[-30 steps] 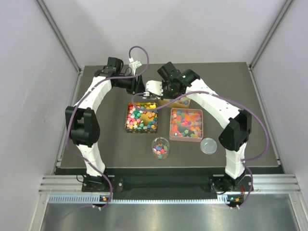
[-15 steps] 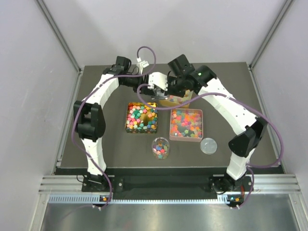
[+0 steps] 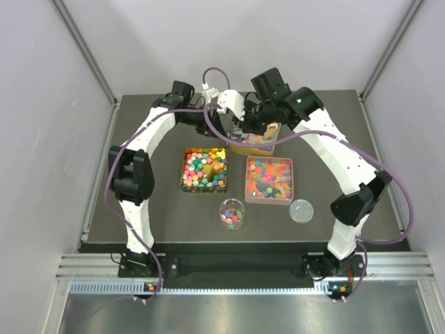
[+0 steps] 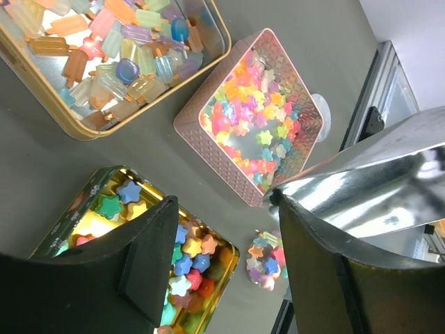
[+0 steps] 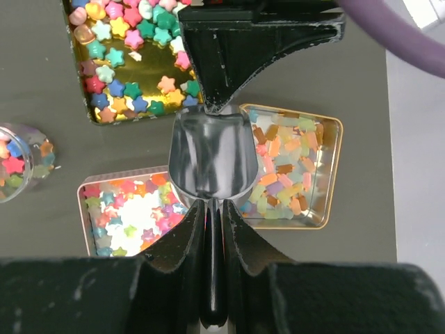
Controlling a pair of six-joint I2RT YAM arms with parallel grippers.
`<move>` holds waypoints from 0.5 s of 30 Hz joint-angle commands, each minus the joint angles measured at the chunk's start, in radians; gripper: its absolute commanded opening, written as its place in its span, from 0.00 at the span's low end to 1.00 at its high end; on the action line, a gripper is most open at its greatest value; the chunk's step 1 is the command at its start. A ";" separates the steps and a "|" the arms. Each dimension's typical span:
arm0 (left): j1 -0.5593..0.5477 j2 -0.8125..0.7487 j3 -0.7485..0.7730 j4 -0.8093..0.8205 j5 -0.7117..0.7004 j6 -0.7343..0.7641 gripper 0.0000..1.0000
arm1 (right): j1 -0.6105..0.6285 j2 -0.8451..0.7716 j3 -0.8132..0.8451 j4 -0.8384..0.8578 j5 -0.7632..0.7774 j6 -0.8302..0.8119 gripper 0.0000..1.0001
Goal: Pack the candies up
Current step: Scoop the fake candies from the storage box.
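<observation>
The candies fill three tins: opaque stars in a gold tin [image 3: 204, 170] [image 5: 132, 62], translucent stars in a pink tin [image 3: 269, 179] [image 4: 257, 132], and gummy bars in a gold-rimmed tin [image 3: 256, 144] [image 5: 292, 167]. A small glass jar [image 3: 233, 213] [image 4: 268, 257] holds some stars. My right gripper [image 5: 212, 205] [image 3: 252, 124] is shut on the handle of a silver scoop [image 5: 208, 156], which looks empty and hangs above the table between the tins. My left gripper [image 4: 226, 200] [image 3: 223, 136] is open, and one of its fingertips [image 5: 215, 97] is at the scoop's front rim.
A clear round lid [image 3: 302, 210] lies right of the jar. The grey walls of the cell stand close round the dark table [image 3: 139, 139]. Both arms meet over the far middle of the table, with purple cables looping above them.
The right gripper and the scoop have moved higher, and the left gripper has moved only a little. The tins, jar and lid have not moved.
</observation>
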 commanded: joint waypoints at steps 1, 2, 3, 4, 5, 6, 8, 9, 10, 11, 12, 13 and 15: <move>0.003 0.003 0.058 0.035 -0.065 0.002 0.65 | -0.028 -0.013 0.030 0.038 -0.026 0.002 0.00; 0.009 -0.006 0.061 0.044 -0.086 -0.010 0.68 | -0.057 -0.039 -0.035 0.035 -0.013 -0.016 0.00; 0.022 -0.028 0.076 0.042 -0.138 -0.008 0.69 | -0.071 -0.054 -0.072 0.030 0.023 -0.028 0.00; 0.029 -0.035 0.089 0.035 -0.161 0.010 0.70 | -0.085 -0.071 -0.115 0.027 0.041 -0.039 0.00; 0.034 -0.045 0.093 0.039 -0.187 0.021 0.73 | -0.111 -0.112 -0.204 0.029 0.051 -0.056 0.00; 0.042 -0.057 0.109 0.036 -0.235 0.031 0.73 | -0.123 -0.135 -0.246 0.029 0.076 -0.064 0.00; 0.045 -0.065 0.119 0.038 -0.284 0.051 0.74 | -0.148 -0.187 -0.363 0.026 0.105 -0.091 0.00; 0.045 -0.063 0.121 0.042 -0.295 0.052 0.74 | -0.156 -0.206 -0.399 0.024 0.116 -0.102 0.00; 0.045 -0.059 0.121 0.041 -0.295 0.050 0.74 | -0.165 -0.223 -0.431 0.033 0.123 -0.120 0.00; 0.045 -0.055 0.118 0.038 -0.289 0.044 0.74 | -0.180 -0.253 -0.489 0.052 0.133 -0.134 0.00; 0.045 -0.049 0.106 0.047 -0.281 0.036 0.74 | -0.183 -0.263 -0.511 0.055 0.143 -0.149 0.00; 0.045 -0.048 0.098 0.050 -0.265 0.024 0.74 | -0.185 -0.269 -0.530 0.059 0.168 -0.180 0.00; 0.042 -0.039 0.089 0.055 -0.257 0.015 0.74 | -0.196 -0.281 -0.554 0.064 0.179 -0.206 0.00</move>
